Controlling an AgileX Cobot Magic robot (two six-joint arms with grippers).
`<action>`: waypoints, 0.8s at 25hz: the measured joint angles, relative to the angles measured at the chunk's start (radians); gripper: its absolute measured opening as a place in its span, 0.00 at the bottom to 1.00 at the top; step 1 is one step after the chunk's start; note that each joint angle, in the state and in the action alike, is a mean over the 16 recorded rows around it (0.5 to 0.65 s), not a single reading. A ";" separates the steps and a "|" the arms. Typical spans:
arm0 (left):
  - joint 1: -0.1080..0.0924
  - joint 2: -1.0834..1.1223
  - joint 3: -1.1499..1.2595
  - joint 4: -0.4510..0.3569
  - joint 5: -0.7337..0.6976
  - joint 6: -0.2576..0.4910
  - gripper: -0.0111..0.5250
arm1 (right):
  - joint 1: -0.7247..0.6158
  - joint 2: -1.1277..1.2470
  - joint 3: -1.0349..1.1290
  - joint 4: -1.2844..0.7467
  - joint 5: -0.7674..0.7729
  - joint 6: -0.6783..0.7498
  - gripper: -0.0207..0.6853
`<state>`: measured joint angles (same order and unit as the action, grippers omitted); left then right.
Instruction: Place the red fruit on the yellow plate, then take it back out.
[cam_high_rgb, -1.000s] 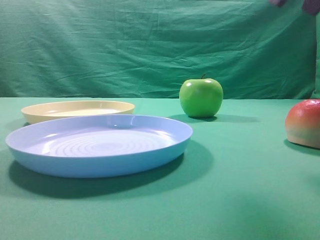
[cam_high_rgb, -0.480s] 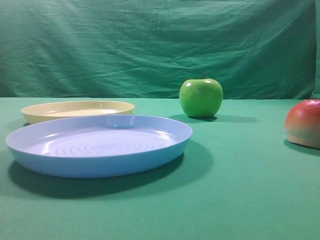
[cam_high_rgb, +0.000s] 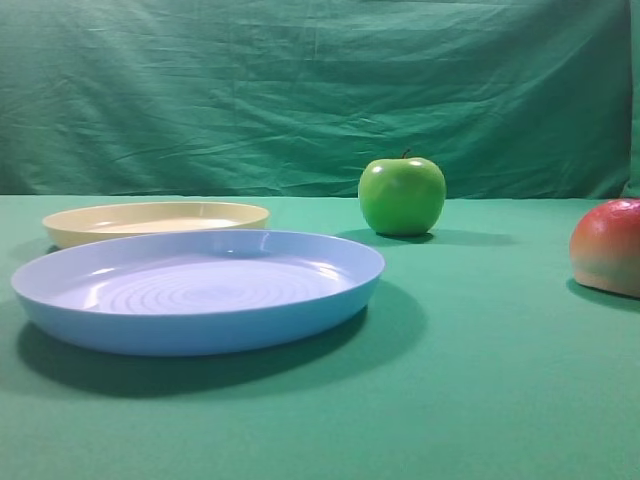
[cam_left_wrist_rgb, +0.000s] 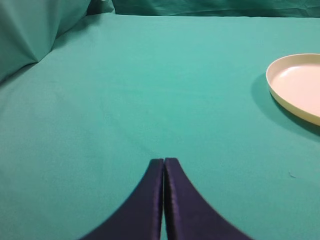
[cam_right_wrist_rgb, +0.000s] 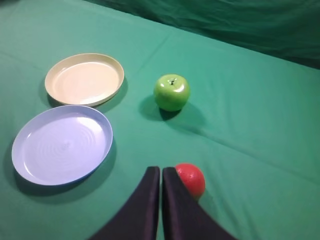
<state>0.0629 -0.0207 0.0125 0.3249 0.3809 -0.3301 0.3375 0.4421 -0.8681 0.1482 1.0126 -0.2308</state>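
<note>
Between a second ago and now the only visible change in the high view is at its top right corner: the dark bits of an arm that showed there are gone, and the frame now holds only objects. Nothing on the table (cam_high_rgb: 480, 400) has shifted; the fruit (cam_right_wrist_rgb: 190, 179) sits on the cloth at the right edge of the high view, well apart from the yellow plate (cam_right_wrist_rgb: 84, 79), which lies far left behind the blue plate (cam_right_wrist_rgb: 62, 144), with the green apple (cam_right_wrist_rgb: 172, 92) between the two sides and further back. The plate is bare and the fruit rests free, so either the first placing has not begun or the whole round trip is over; the pictures alone do not settle which, though the arm's retreat upward hints at the latter. The right end effector (cam_right_wrist_rgb: 161, 172) is clenched on nothing, its two dark fingers pressed tip to tip, and it hangs high above the table with the fruit just beside its tips in the wrist view; how far above it stands is hard to judge from that angle. The left end effector (cam_left_wrist_rgb: 164, 162) is likewise clenched and empty, over bare cloth, with the yellow plate off to its right. For any further pick the right fingers would have to part first.
</note>
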 joint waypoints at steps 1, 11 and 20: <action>0.000 0.000 0.000 0.000 0.000 0.000 0.02 | 0.000 -0.021 0.003 -0.012 0.005 0.007 0.03; 0.000 0.000 0.000 0.000 0.000 0.000 0.02 | -0.080 -0.135 0.013 -0.125 0.008 0.090 0.03; 0.000 0.000 0.000 0.000 0.000 0.000 0.02 | -0.237 -0.214 0.161 -0.153 -0.132 0.121 0.03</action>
<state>0.0629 -0.0207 0.0125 0.3249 0.3809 -0.3301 0.1007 0.2281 -0.7072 -0.0045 0.8804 -0.1099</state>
